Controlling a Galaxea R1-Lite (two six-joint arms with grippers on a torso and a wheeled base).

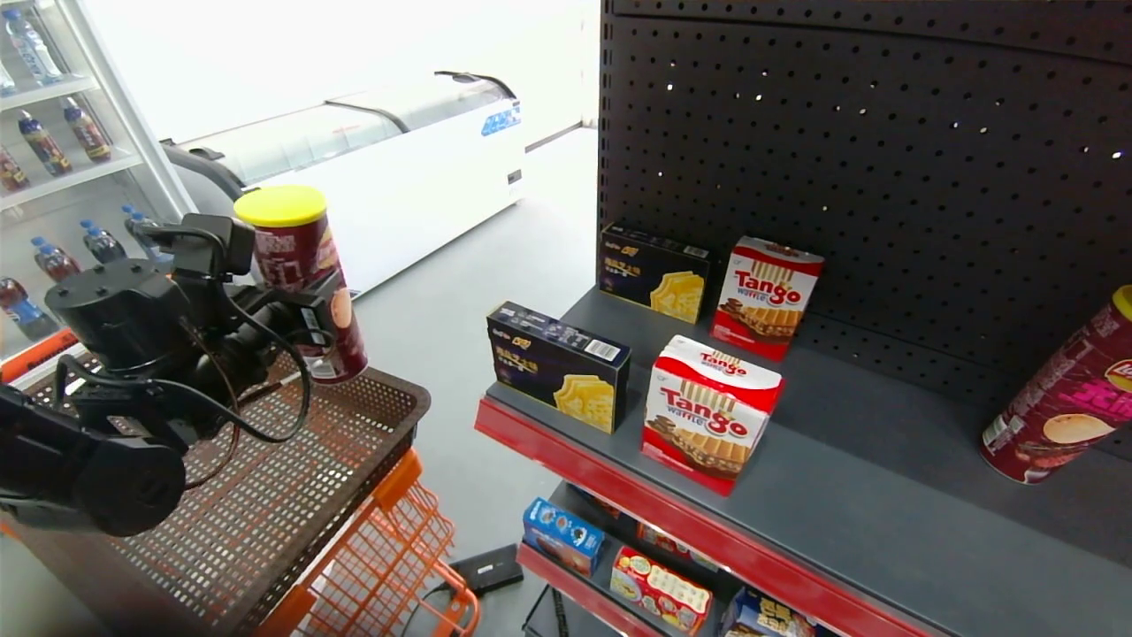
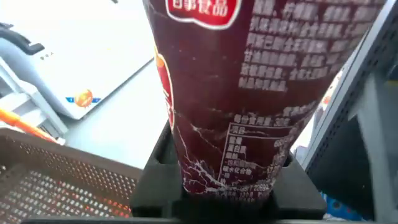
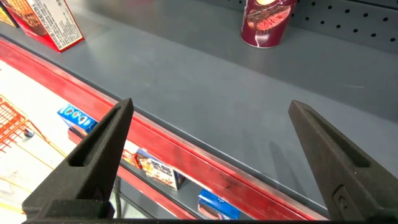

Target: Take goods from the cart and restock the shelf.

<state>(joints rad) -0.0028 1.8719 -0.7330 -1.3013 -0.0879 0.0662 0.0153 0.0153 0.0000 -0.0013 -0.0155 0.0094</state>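
My left gripper is shut on a maroon chip can with a yellow lid, holding it upright above the brown mesh cart basket. In the left wrist view the can rises between the black fingers. The grey shelf with a red front edge lies to the right. My right gripper hangs open over the shelf board, nothing between its fingers. A second chip can stands at the shelf's right against the pegboard, seen as the can beyond the right gripper.
Two dark boxes and two red-and-white wafer boxes stand on the shelf's left half. Lower shelves hold more packs. An orange cart frame sits under the basket. A white chest freezer and drinks fridge stand behind.
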